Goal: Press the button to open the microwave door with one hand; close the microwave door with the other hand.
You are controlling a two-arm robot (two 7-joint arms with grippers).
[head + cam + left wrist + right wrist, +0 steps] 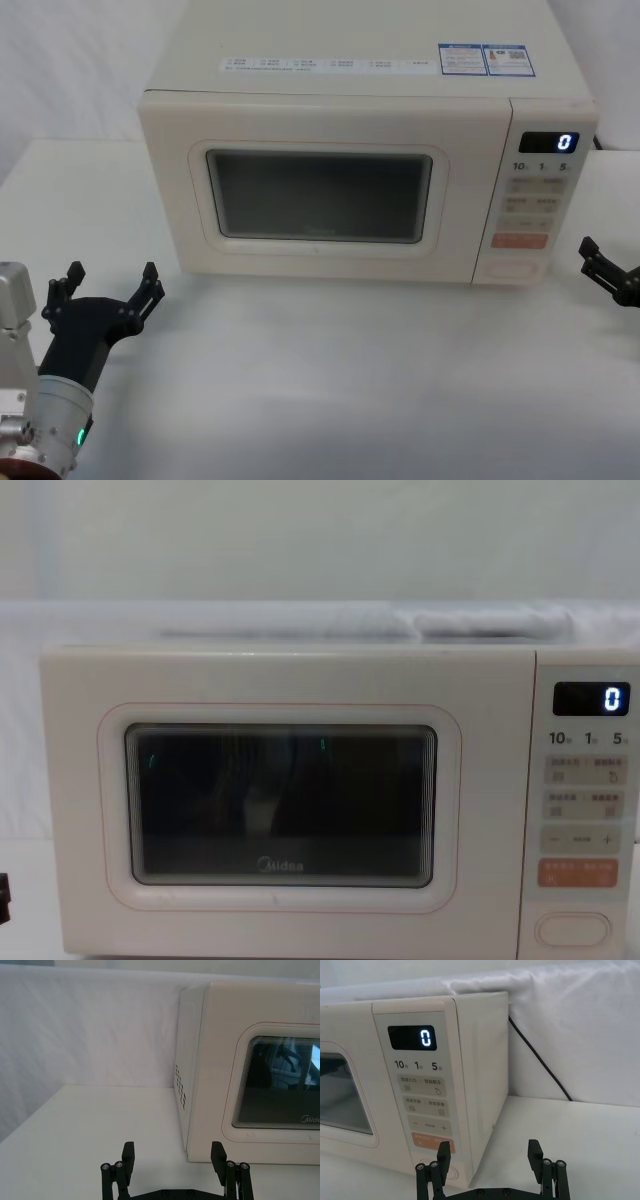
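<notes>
I see the microwave door (320, 190) fully closed, flush with the cream body of the microwave (350, 40), which stands at the back middle of the white surface (330, 370). The dark window (282, 805) carries the grey logo on its lower part. The button (572, 929) is at the bottom of the control panel (540, 200), on the right side of the microwave, directly below the orange key (578, 873); nothing touches it. The display (412, 1038) shows a zero. My left gripper (110, 285) hangs in front of the left lower corner of the microwave, apart from it, with its fingers spread wide and nothing between them. My right gripper (490, 1152) is to the right of the control panel, near the button but not in contact, also spread open and empty. In the right wrist view one finger (443, 1152) lies in front of the lower panel edge. A black cable (540, 1060) runs behind the microwave on the right side.
</notes>
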